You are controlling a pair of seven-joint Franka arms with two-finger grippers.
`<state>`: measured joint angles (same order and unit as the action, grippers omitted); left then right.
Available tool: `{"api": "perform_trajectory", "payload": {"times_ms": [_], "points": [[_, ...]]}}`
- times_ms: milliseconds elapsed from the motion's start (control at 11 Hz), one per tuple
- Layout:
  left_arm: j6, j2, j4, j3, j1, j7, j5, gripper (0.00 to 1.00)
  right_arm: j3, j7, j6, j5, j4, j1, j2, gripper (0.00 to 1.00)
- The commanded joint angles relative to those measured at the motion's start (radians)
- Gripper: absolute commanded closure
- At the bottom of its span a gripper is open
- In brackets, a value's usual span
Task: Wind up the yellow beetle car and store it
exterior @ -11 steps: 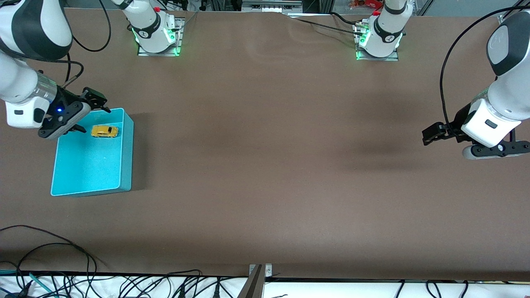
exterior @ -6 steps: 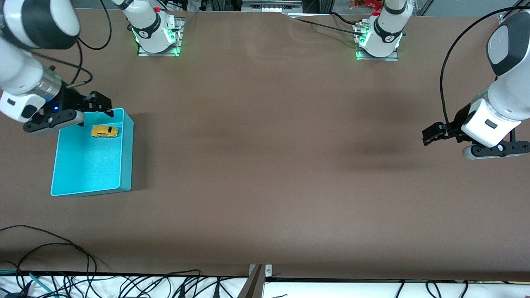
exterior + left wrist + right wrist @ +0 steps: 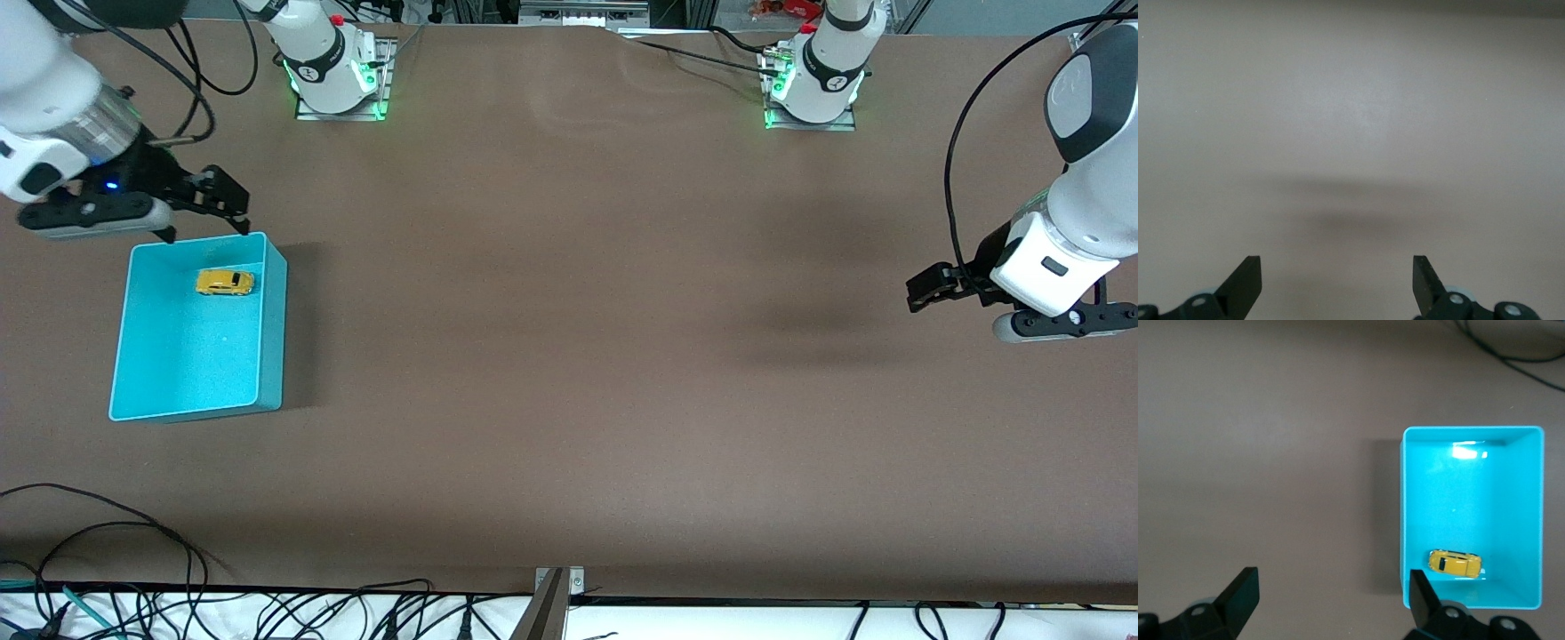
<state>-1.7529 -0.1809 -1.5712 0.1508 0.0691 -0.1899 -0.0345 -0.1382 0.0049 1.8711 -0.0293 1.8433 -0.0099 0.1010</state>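
Landmark: teal bin [image 3: 271, 329] on the desk [image 3: 569, 356], toward the right arm's end.

Nearest the front camera: the bin's long open floor, bare teal, nothing on it.

Next, inside the bin: yellow beetle car [image 3: 224, 282], upright on its wheels, side-on, lying close to the bin wall farthest from the front camera and nearer the bin's inner side wall. Right wrist view shows the same: car [image 3: 1455, 563] alone in the bin [image 3: 1405, 520], touching nothing but the floor. Judged: storing looks done, the car is already where the task wants it; whether it was wound, cannot tell.

Just past the bin's farthest rim: right hand [image 3: 200, 209], in the air over bare desk beside that rim, fingers spread wide, empty. Not over the car. Judged: clear of the bin so the car is left undisturbed, probably retreating after release.

Well apart from the bin, at the left arm's end of the desk: left hand [image 3: 929, 289], fingers wide apart, empty, over bare desk; its wrist view shows only desk surface and shadow. This arm waits, parked out of the way.
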Motion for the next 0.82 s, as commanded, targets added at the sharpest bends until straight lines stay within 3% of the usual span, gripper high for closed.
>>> {"api": "perform_trajectory", "payload": {"times_ms": [0, 364, 727], "points": [[0.018, -0.003, 0.02, -0.002, 0.0, 0.023, 0.018, 0.0, 0.043, 0.006, -0.036, 0.017, -0.066, 0.025, -0.041, 0.0], [0.018, -0.003, 0.02, 0.0, 0.0, 0.023, 0.018, 0.0, 0.097, -0.051, -0.035, 0.037, -0.068, 0.019, -0.046, 0.0], [0.018, -0.003, 0.02, 0.006, 0.0, 0.023, 0.018, 0.0, 0.104, -0.049, -0.038, 0.032, -0.094, 0.016, -0.046, 0.0]]}}
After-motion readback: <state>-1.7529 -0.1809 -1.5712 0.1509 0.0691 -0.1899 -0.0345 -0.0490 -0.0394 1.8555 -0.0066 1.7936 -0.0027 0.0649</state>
